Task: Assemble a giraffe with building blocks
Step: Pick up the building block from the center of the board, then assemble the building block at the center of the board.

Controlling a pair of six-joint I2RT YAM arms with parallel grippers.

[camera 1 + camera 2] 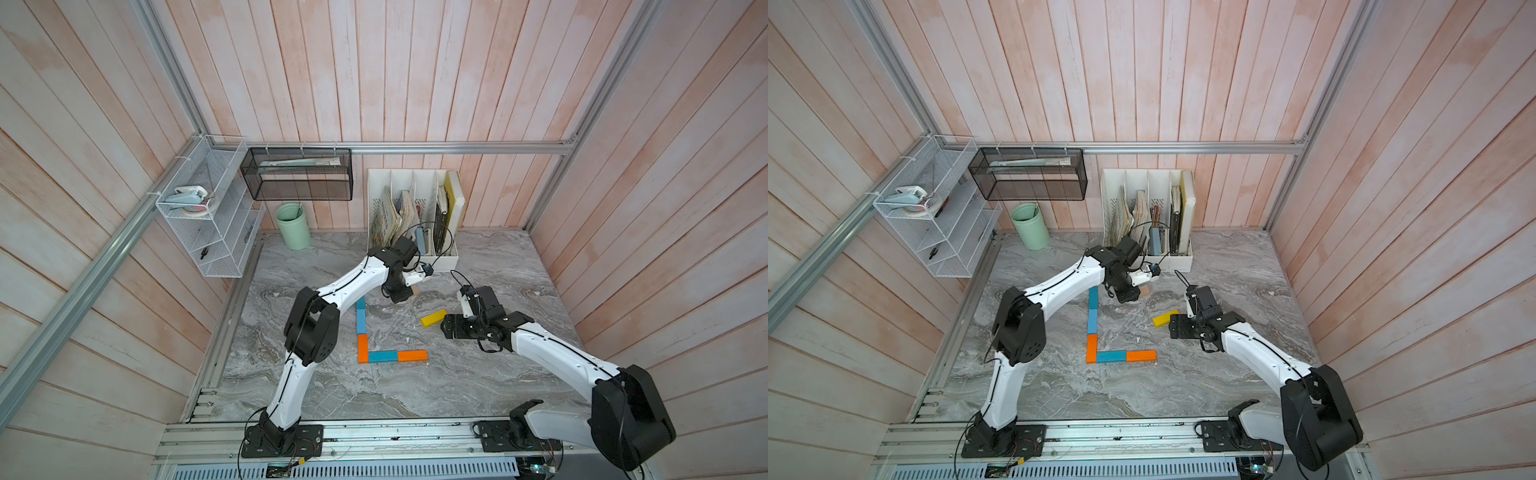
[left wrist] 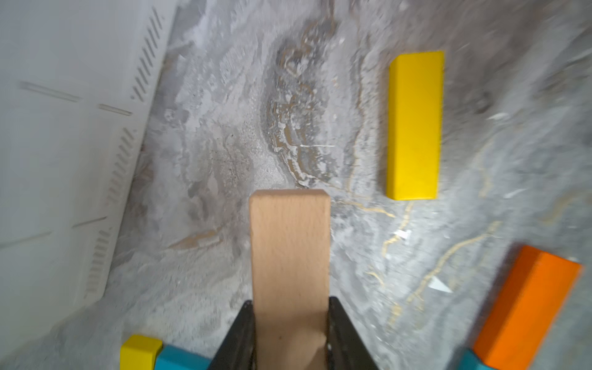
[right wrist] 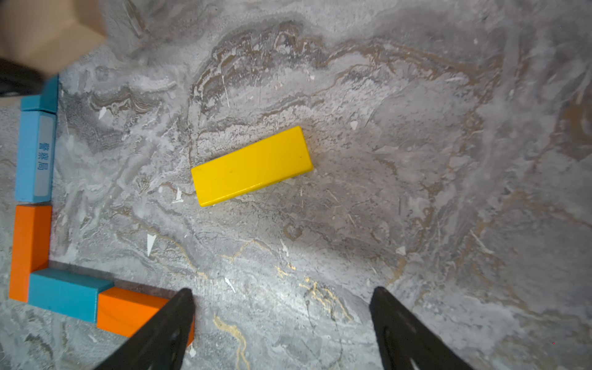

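left end effector (image 2: pixel 290 301) — clenched on tan block (image 2: pixel 290 250) | right end effector (image 3: pixel 283 290) — released, just beside yellow block (image 3: pixel 253 166) | white file holder (image 1: pixel 390 176) — books (image 1: pixel 384 220) stand inside

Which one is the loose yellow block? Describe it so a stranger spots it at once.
On the grey marble table, find the L of blue and orange blocks. The yellow block lies flat inside that L's angle, just ahead of the open right gripper. It lies askew, touching nothing; the other yellow block abuts a blue one.
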